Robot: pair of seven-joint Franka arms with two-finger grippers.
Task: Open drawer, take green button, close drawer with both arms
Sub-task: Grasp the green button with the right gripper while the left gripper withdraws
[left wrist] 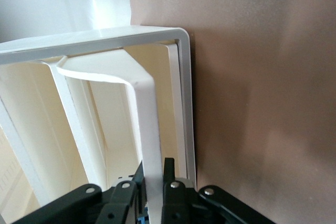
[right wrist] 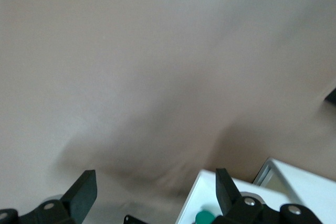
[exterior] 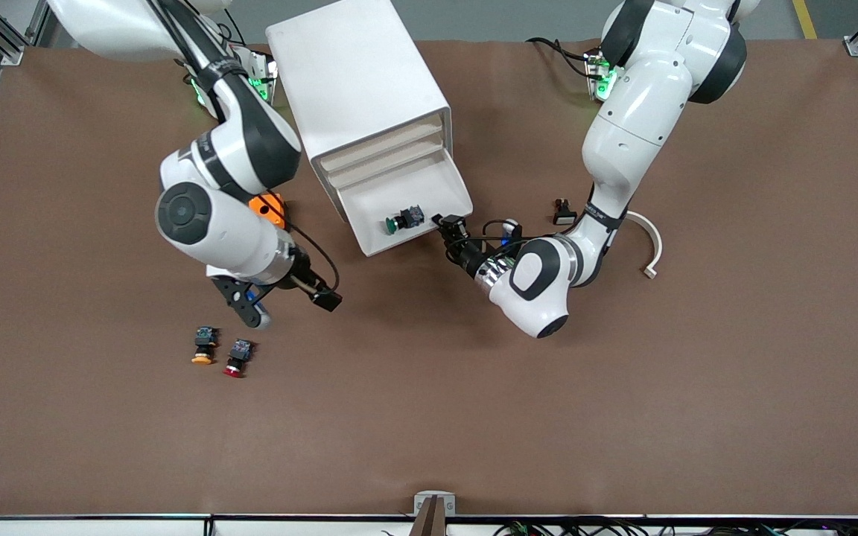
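The button point(exterior: 403, 219) lies in the pulled-out drawer point(exterior: 429, 186), long axis along its front lip; that lip is between the fingers of the left gripper point(exterior: 445, 225), now opening. The right gripper point(exterior: 250, 301), spread wide and empty, is seemingly over the brown table point(exterior: 623, 409), toward the right arm's end.

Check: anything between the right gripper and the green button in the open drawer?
Nothing visible. The button lies uncovered in the pulled-out drawer; the open right gripper hovers over bare table beside it. The left gripper is opening at the drawer's front lip.
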